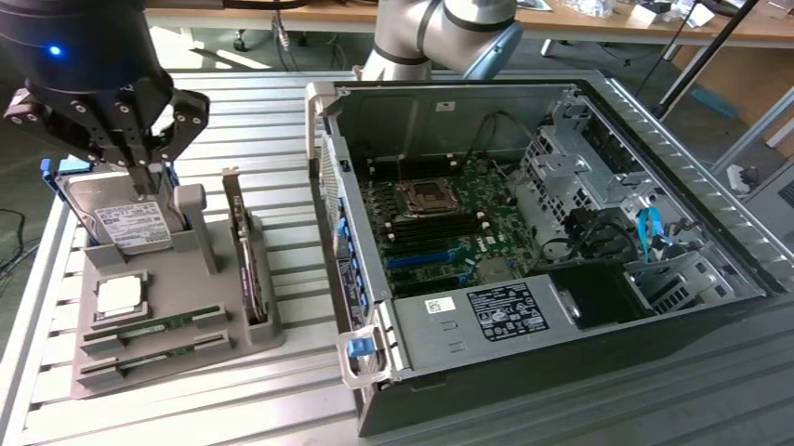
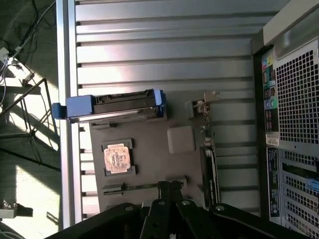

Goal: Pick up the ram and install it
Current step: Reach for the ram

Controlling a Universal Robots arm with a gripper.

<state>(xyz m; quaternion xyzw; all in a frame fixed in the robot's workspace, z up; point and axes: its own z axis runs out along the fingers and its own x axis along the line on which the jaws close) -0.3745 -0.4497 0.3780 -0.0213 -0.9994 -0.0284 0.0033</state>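
Overhead, the closed gripper [image 1: 139, 174] hangs clear of the ram [image 1: 162, 325].

slatted metal table [image 1: 279, 167], wooden desks [image 1: 596, 23] at twelve o'clock, sunlight on slats at eleven, dark floor [image 1: 15, 246] at nine o'clock

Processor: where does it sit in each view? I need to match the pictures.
Exterior view: processor lies flat on the gray holder, at the exterior view's left, between the upright drive and the ram sticks.
Wrist view: processor lies between the blue-framed drive and a ram stick.
Shared landmark: the drive, beside the processor in both.
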